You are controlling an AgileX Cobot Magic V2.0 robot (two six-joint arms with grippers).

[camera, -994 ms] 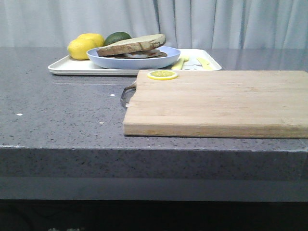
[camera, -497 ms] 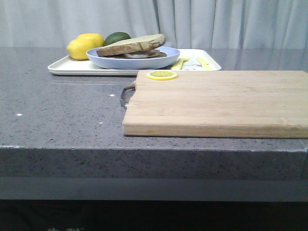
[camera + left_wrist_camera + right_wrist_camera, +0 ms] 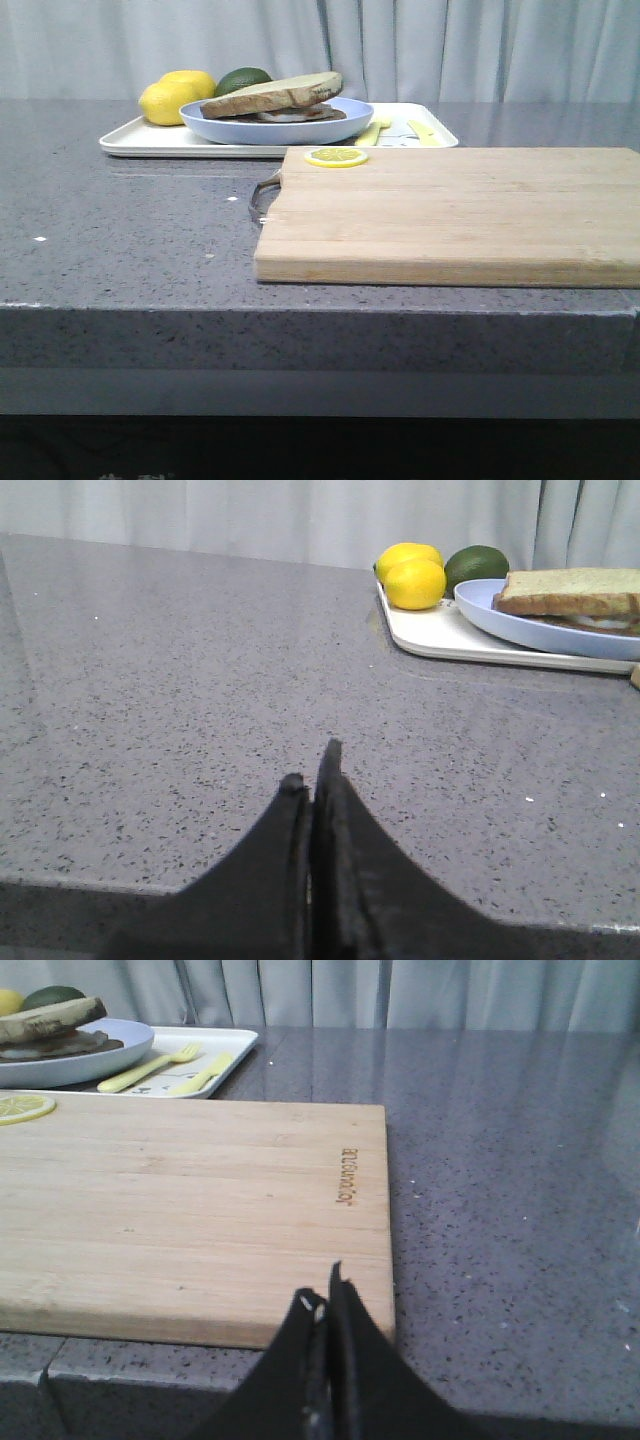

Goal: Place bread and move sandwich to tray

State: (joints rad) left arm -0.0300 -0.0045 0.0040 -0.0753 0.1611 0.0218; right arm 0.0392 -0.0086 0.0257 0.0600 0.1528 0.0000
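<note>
Grey counter (image 3: 130, 230), wooden board (image 3: 190, 1210) with unreadable burned-in lettering, both grippers' jaws pressed together, empty.

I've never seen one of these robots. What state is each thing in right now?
left gripper: shut, empty, above the counter
right gripper: shut, empty, at the cutting board's edge
sandwich: assembled, on the blue plate
blue plate: on the tray
lemon slice: flat on the cutting board

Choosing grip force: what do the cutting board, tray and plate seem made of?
Cutting board: wood, matte, visible grain and glued strips, probably bamboo. Tray: smooth white, faint sheen, likely plastic or melamine. Plate: light blue, smooth, plastic or glazed ceramic; can't tell which.
</note>
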